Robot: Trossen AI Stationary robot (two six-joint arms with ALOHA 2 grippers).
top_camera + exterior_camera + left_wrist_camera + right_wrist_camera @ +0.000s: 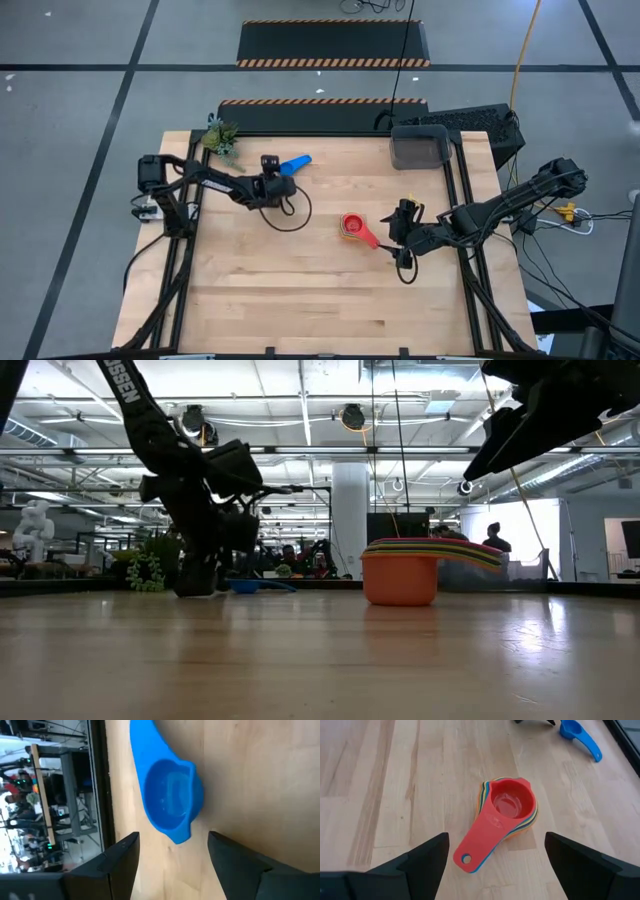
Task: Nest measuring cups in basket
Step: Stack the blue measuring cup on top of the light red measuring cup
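The measuring cups show as a nested stack (352, 225) with the red cup on top (510, 802) and an orange one at the bottom (400, 580); it stands on the table's middle. A single blue cup (172, 800) lies on the table near the far edge (295, 162). My left gripper (172, 857) is open, low over the table just short of the blue cup's bowl. My right gripper (495, 865) is open and raised (510, 440), to the right of the stack, whose red handle (475, 845) points toward it. The dark grey basket (420, 148) stands at the far right.
A small green plant (222, 137) sits at the far left corner. A black box (470, 125) lies beyond the basket at the far right. Bare wood stretches across the table's near half (320, 300). People and shelving show in the room behind.
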